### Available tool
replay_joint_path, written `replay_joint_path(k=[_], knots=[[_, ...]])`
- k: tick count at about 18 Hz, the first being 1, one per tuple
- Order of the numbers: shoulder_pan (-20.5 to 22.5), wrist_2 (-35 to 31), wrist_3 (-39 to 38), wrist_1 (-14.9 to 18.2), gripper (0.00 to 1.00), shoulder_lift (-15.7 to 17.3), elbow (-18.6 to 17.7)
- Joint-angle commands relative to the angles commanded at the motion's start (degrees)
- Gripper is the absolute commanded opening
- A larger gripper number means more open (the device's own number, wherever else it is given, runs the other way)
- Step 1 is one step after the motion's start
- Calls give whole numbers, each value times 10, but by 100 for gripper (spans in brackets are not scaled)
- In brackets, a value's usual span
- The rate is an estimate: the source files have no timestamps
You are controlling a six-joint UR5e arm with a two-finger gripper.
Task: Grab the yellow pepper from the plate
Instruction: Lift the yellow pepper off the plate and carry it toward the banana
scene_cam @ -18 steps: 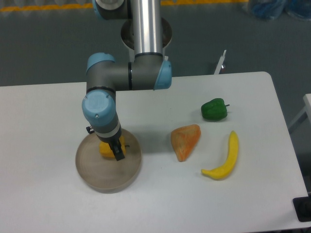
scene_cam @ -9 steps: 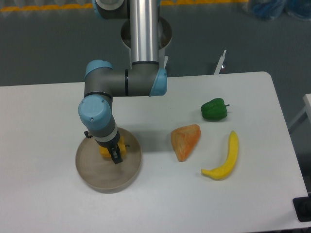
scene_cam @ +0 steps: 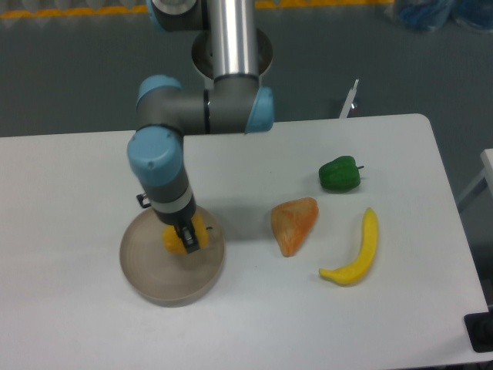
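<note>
The yellow pepper point(scene_cam: 171, 238) is over the back part of the round grey-beige plate point(scene_cam: 158, 281) at the table's left. My gripper point(scene_cam: 187, 242) comes straight down from above and its fingers are closed on the pepper, one dark finger point(scene_cam: 189, 239) showing in front of it. Yellow shows on both sides of that finger. The pepper sits just above or at the plate's surface; I cannot tell whether it still touches. The arm's wrist hides the pepper's top.
An orange-pink wedge point(scene_cam: 293, 223) lies right of the plate. A green pepper point(scene_cam: 340, 173) sits further back right and a banana point(scene_cam: 357, 250) lies at the front right. The arm's base column point(scene_cam: 231, 46) stands behind the table's rear edge.
The wrist has shifted slightly right and up. The pepper has shifted and turned with the fingers, with more yellow now showing to the finger's right.
</note>
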State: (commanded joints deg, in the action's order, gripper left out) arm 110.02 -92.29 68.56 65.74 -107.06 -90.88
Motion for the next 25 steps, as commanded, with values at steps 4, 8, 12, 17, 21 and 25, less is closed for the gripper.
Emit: replay_joint_path(k=[4, 8, 12, 17, 21, 25], knots=[[77, 4, 10, 14, 15, 6, 18], [150, 4, 22, 53, 13, 7, 38], [214, 10, 98, 57, 10, 1, 40], [253, 43, 159, 58, 10, -17, 40], [250, 40, 179, 69, 10, -30, 44], [244, 38, 178, 66, 10, -43, 56]])
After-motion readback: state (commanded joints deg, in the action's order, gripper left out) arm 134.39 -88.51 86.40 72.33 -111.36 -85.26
